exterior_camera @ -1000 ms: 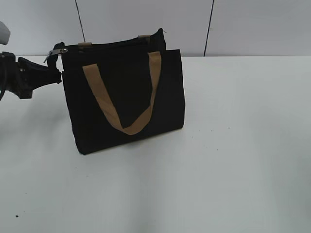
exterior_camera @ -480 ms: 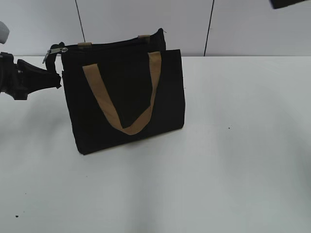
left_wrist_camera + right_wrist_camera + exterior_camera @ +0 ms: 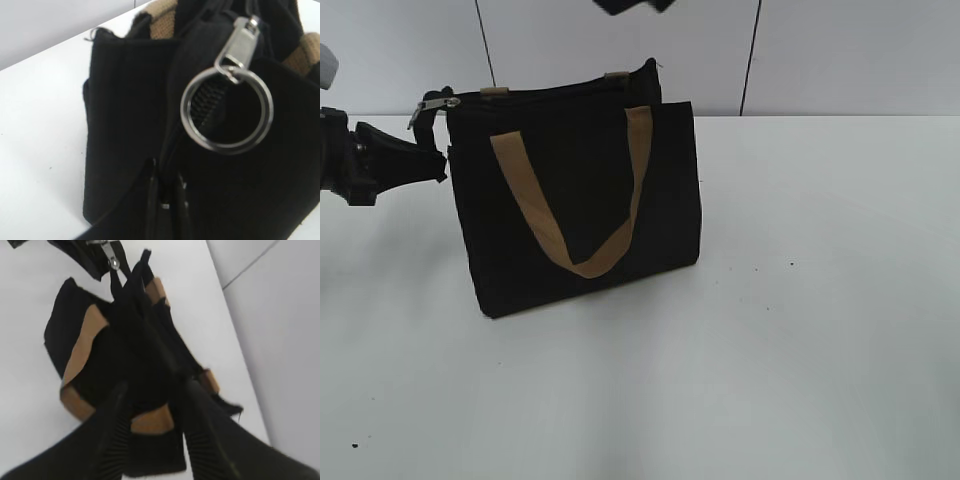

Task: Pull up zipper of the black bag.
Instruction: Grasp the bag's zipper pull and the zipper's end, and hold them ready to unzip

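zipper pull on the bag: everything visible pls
The zipper pull is a silver metal ring hanging from a flat silver slider tab, shiny and unbent. It sits at the left end of the black bag, over black zip teeth. The left gripper is just below it at the bag's fabric; nothing grips the ring.

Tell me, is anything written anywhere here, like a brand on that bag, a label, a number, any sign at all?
No text can be read in any view.
Black bag: plain fabric, no logo or label showing.
Tan strap: plain webbing, no print.
Silver ring pull and its metal tab: no engraving that can be made out; the close view is slightly blurred.
Table and wall: no marks or signs.
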`<state>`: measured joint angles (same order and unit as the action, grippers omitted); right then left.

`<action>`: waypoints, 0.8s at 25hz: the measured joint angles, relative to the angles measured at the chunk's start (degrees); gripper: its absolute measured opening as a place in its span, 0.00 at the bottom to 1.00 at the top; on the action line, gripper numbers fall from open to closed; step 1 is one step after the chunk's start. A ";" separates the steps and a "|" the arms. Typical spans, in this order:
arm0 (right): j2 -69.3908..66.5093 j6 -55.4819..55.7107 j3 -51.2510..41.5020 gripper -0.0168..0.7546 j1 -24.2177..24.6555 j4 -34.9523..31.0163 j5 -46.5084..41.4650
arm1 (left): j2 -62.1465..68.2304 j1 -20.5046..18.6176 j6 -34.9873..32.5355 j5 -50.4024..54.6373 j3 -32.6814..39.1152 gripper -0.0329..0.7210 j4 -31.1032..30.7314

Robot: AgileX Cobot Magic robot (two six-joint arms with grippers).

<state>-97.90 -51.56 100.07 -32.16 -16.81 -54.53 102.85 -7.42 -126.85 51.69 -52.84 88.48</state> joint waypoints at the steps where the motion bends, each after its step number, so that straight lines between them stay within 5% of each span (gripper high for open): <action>1: -1.97 -2.00 1.25 0.38 -1.31 0.26 1.71 | 0.00 0.00 0.00 0.01 0.00 0.09 0.00; 8: -12.39 -18.17 3.31 0.38 -9.24 0.60 15.34 | 0.00 0.00 0.01 0.13 0.00 0.09 0.00; 20: -19.90 -23.91 3.40 0.38 -15.81 0.67 26.67 | 0.00 0.00 0.88 0.25 0.00 0.08 -0.22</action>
<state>-117.80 -75.47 103.47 -47.96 -16.14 -27.86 102.85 -7.42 -125.98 51.95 -52.84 88.26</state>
